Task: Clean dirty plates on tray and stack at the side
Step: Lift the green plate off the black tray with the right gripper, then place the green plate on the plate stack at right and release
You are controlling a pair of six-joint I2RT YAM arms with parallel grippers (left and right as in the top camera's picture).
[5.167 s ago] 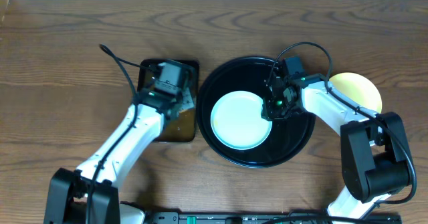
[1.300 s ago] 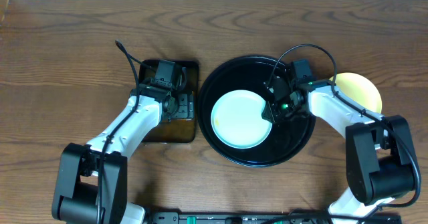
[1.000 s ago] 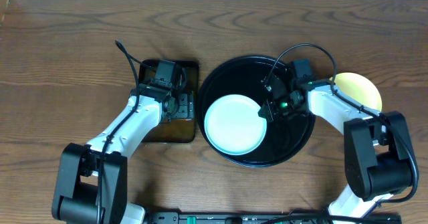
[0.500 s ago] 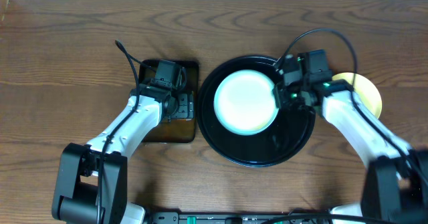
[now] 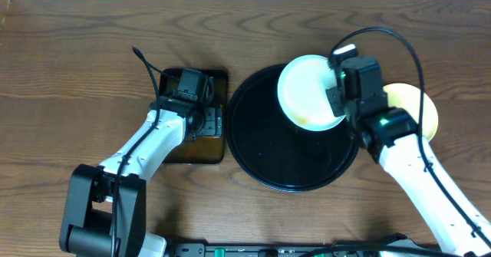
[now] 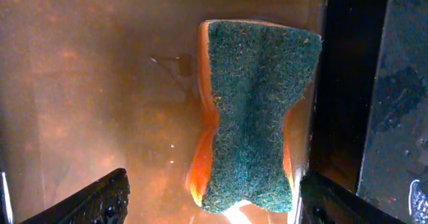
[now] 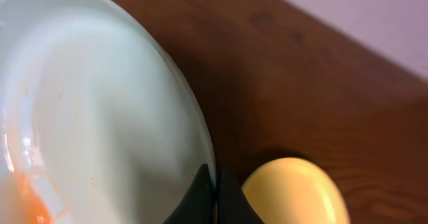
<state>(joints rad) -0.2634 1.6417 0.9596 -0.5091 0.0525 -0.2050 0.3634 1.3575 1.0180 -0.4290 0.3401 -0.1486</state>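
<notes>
The pale plate does not lie flat in the black tray any more, as it did a second ago. The right gripper has lifted it, and it now hangs tilted over the upper right rim of the tray, with an orange sauce streak on its low side. I judge that it is therefore still dirty and needs wiping before it can join the yellow plate on the table at the right. The right jaws are pinched together on the plate's edge. The left gripper hovers in the pan of brownish water, jaws wide apart on either side of the sponge, holding nothing.
</notes>
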